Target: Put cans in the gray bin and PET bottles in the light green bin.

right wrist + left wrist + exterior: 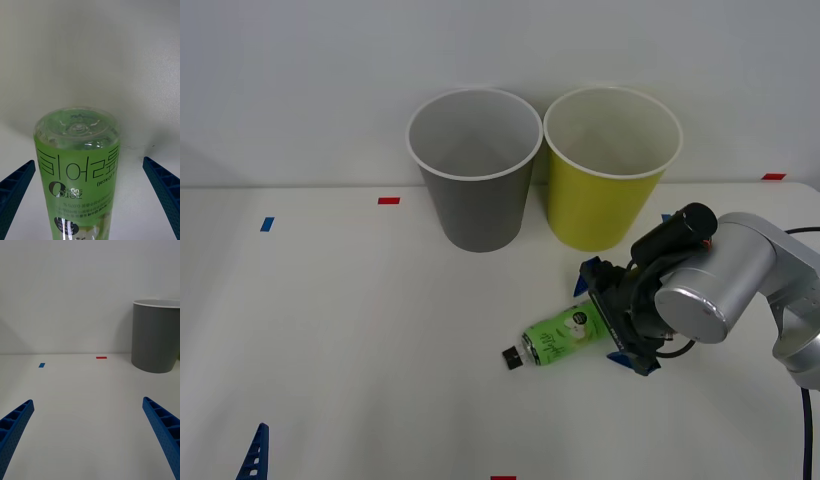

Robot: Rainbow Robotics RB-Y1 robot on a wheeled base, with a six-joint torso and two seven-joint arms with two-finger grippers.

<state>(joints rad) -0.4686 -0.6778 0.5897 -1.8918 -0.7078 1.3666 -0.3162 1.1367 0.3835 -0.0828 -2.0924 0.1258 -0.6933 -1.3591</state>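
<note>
The PET bottle (560,338), green-labelled with a black cap, lies on its side on the white table in front of the light green bin (605,190). My right gripper (607,320) is open around the bottle's base end. In the right wrist view the bottle (77,176) sits between the two spread fingers of the right gripper (88,162), with a gap on each side. The gray bin (476,190) stands upright just left of the light green bin. My left gripper (88,402) is open over bare table at the near left, with the gray bin (155,337) ahead. Cans are out of view.
Both bins stand side by side against the back wall. Small red tape marks (388,200) and blue tape marks (267,224) dot the table. One blue finger of the left gripper (253,452) pokes in at the front view's lower left corner.
</note>
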